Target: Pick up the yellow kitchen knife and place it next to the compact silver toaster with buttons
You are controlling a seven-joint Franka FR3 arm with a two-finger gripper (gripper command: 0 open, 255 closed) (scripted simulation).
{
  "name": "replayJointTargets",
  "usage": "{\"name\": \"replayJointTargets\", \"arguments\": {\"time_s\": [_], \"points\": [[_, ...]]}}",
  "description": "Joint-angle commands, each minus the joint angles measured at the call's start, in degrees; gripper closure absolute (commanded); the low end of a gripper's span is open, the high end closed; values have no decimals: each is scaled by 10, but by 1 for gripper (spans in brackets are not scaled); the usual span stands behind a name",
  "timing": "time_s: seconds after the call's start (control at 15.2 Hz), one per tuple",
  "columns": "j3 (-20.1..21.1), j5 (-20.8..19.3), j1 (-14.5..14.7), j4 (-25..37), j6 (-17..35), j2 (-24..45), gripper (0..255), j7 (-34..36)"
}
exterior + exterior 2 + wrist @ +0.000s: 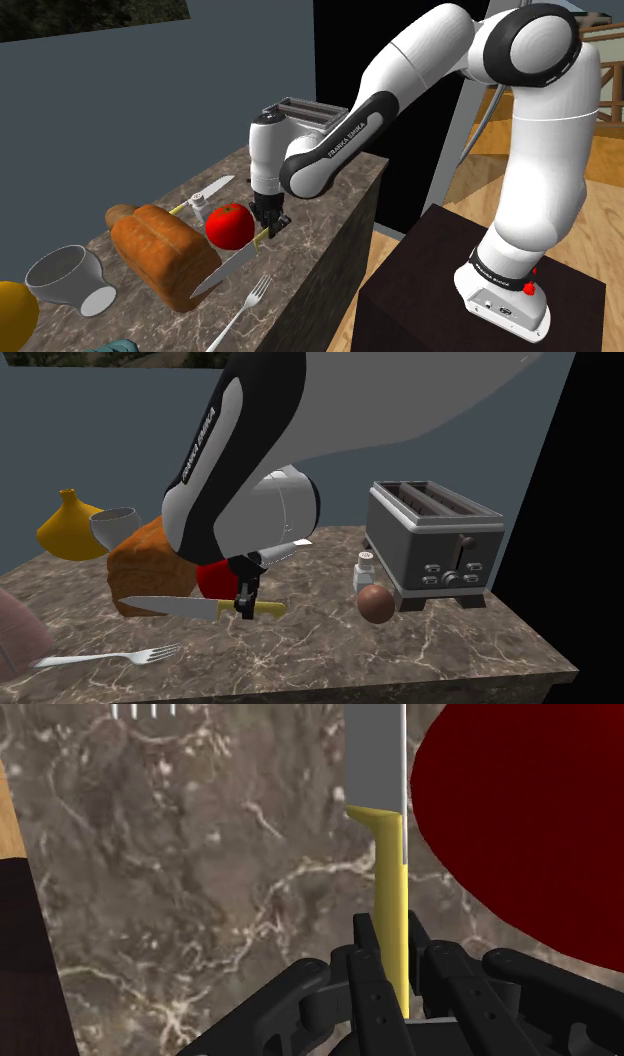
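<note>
Knife (180, 605) sits low over the counter (330, 642) beside the red fruit (230, 225), my jaws pinching its yellow handle. I judge it best to lift it level, clear the shaker (364, 570), then travel to the toaster (432, 537). I count one toaster, one loaf (160, 250), two knives including a second knife (215, 188), and one fork (105, 657).

Flat even light, moderately bright, faint soft shadows

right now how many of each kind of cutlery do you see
knives: 2
forks: 1
total: 3
</note>
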Motion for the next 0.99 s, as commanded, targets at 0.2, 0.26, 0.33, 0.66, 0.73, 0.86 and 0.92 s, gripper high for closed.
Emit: {"name": "replayJointTargets", "arguments": {"time_s": [0.2, 0.26, 0.33, 0.66, 0.73, 0.86, 0.92], "points": [[15, 25, -11, 6, -27, -22, 255, -14], [17, 30, -14, 9, -33, -28, 255, -17], [20, 35, -16, 11, -40, -33, 255, -21], [32, 60, -27, 25, -72, -58, 255, -35], [33, 65, -29, 28, -79, -63, 255, -38], [37, 74, -32, 35, -93, -72, 255, -44], [38, 78, -34, 39, -100, -77, 255, -46]]}}
